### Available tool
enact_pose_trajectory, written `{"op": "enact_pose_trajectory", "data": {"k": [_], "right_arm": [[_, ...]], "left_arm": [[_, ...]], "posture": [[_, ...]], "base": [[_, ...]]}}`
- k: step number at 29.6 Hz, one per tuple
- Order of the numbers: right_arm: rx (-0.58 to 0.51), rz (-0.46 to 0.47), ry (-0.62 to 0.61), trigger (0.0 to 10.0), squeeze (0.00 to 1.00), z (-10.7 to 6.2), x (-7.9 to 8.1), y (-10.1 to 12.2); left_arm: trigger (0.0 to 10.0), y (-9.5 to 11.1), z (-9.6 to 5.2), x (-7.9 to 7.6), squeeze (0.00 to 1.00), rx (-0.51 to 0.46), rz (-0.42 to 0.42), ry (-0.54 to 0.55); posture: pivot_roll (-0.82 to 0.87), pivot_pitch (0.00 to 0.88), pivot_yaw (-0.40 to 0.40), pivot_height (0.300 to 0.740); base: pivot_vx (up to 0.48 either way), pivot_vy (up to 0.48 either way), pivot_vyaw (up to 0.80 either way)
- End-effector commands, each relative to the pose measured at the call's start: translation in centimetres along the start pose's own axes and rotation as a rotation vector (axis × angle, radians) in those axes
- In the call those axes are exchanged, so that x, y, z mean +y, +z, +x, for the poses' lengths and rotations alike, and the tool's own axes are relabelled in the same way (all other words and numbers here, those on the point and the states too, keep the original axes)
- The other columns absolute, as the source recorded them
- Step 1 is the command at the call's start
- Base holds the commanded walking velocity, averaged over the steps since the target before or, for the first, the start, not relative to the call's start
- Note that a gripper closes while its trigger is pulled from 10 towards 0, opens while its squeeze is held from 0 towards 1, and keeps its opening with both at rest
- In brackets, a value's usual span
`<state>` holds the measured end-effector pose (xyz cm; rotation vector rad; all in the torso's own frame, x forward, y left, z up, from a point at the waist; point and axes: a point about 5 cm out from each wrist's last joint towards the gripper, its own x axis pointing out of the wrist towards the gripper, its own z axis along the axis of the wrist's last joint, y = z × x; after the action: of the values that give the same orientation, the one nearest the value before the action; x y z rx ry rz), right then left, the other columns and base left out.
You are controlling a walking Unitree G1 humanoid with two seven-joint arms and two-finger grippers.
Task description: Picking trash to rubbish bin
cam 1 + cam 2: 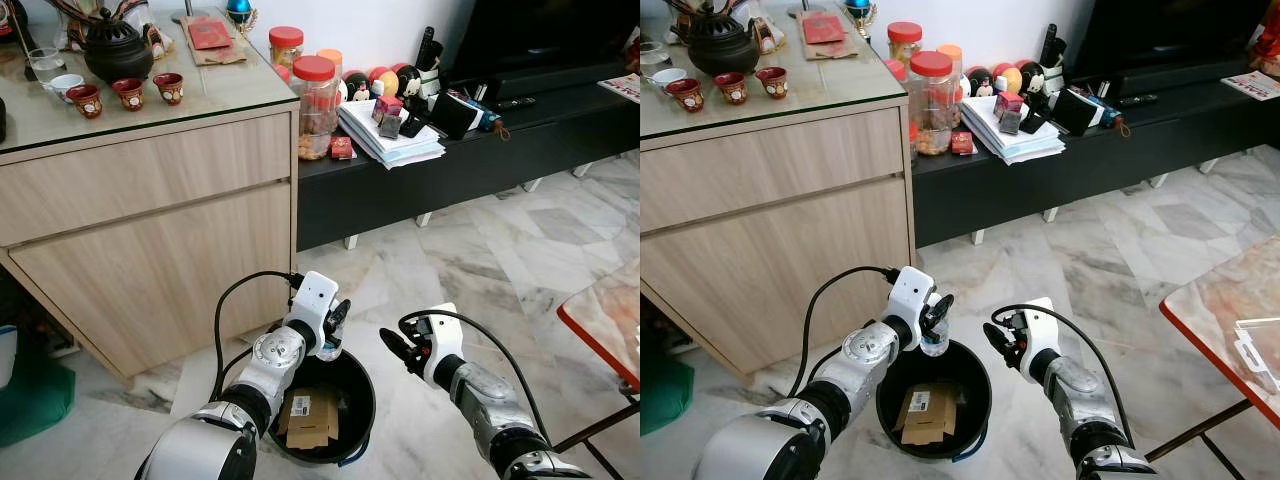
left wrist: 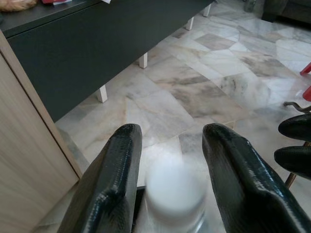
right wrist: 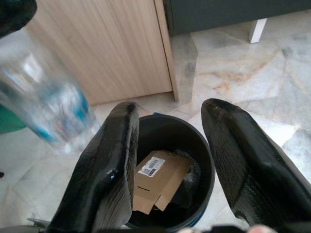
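Left pincer sits over the far rim of the round black plastic rubbish bin on the marble floor. Between its two black fingers is a clear plastic bottle with a white cap. The fingers stand a little wider than the cap and the bottle is motion-blurred, so I can't tell for sure whether they grip it or it hangs loose between them. In the right wrist view the bottle shows a blue label and sits above and just outside the bin's rim, tilted.

Right pincer is parted wide, holding nothing, just right of the bin well above rim height, fingers pointing toward the left pincer.

Inside the bin: flattened brown cardboard box with a white barcode sticker, lying on the bottom.

Around it:
- light wood cabinet with drawers behind the bin
- its glass-topped worktop carries a dark teapot and small red cups
- low black TV bench to the right of the cabinet, with red-lidded clear jars and a stack of papers
- red-edged table corner at far right.
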<state>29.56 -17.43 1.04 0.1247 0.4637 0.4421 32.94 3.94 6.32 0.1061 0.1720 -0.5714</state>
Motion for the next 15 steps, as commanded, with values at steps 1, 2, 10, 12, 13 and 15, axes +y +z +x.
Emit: {"op": "enact_pose_trajectory", "data": {"k": [1, 2, 10, 12, 13, 15], "right_arm": [[0.005, 0.008, -0.019, 10.0, 0.0, -0.3, -0.4, -0.2], [0.003, 0.01, -0.019, 10.0, 0.0, -0.3, -0.4, -0.2], [0.003, 0.012, -0.03, 10.0, 0.0, -0.3, -0.4, -0.3], [0.007, 0.021, -0.072, 10.0, 0.0, -0.7, -1.0, -0.5], [0.007, 0.023, -0.082, 10.0, 0.0, -0.7, -1.1, -0.6], [0.008, 0.031, -0.142, 10.0, 0.0, -1.2, -1.8, -0.9]], "left_arm": [[10.0, 1.2, 0.8, -1.4, 1.0, -0.028, 0.002, -0.043], [10.0, 1.2, 0.9, -1.4, 1.0, -0.03, 0.003, -0.043], [10.0, 1.3, 0.9, -1.3, 1.0, -0.03, 0.01, -0.043], [10.0, 0.5, 0.5, -1.1, 0.0, -0.008, 0.022, -0.027], [10.0, 0.3, 0.4, -1.0, 0.0, -0.002, 0.024, -0.022], [10.0, -1.1, -0.4, -0.5, 0.0, 0.037, 0.023, 0.009]], "posture": [[-0.11, 0.099, -0.081, 0.74], [-0.11, 0.099, -0.081, 0.74], [-0.11, 0.111, -0.082, 0.74], [-0.1, 0.118, -0.084, 0.74], [-0.1, 0.118, -0.084, 0.74], [-0.1, 0.121, -0.085, 0.74]], "base": [[0.0, 0.0, 0.0], [0.0, 0.0, 0.0], [0.0, 0.0, 0.0], [0.0, 0.0, 0.0], [0.0, 0.0, 0.0], [0.0, 0.0, 0.0]]}}
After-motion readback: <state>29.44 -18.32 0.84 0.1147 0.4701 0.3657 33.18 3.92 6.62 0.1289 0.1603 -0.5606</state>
